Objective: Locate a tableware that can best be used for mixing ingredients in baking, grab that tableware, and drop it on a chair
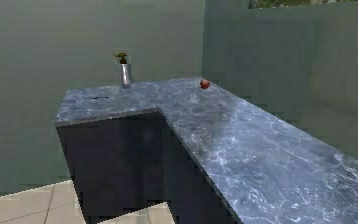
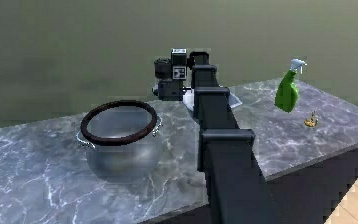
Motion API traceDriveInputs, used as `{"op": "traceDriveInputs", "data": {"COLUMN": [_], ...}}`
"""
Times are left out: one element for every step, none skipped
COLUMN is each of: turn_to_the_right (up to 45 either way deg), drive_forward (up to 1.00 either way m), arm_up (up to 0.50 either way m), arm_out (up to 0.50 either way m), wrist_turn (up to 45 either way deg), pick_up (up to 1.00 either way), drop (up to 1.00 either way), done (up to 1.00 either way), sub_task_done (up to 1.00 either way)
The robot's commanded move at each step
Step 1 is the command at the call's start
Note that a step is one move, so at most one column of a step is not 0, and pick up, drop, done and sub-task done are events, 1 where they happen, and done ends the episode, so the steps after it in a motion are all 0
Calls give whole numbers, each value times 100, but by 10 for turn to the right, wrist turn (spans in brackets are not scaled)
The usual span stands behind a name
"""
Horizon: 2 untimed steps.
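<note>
In the arm side view the dark arm (image 2: 219, 130) reaches out over a blue-grey marble countertop (image 2: 47, 160). At its far end the gripper (image 2: 167, 88) stands just past a metal pot (image 2: 120, 136) with a dark rim. A pale, shallow, bowl-like thing (image 2: 233, 101) lies on the counter right behind the arm, partly hidden by it. I cannot tell whether the gripper holds anything.
A green spray bottle (image 2: 290, 88) and a small gold object (image 2: 310, 122) stand on the counter at the arm side view's right. The forward view has an L-shaped marble counter (image 1: 247, 140) over dark cabinets, with a small potted plant (image 1: 124, 70) and a red round thing (image 1: 204, 85) near the wall.
</note>
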Motion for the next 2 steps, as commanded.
{"op": "traceDriveInputs", "data": {"turn_to_the_right": [0,0], "drive_forward": [0,0], "arm_up": [0,-6], "arm_out": [0,0], "wrist_turn": [240,0], "pick_up": [0,0], "drop": [0,0], "done": [0,0], "sub_task_done": [0,0]}}
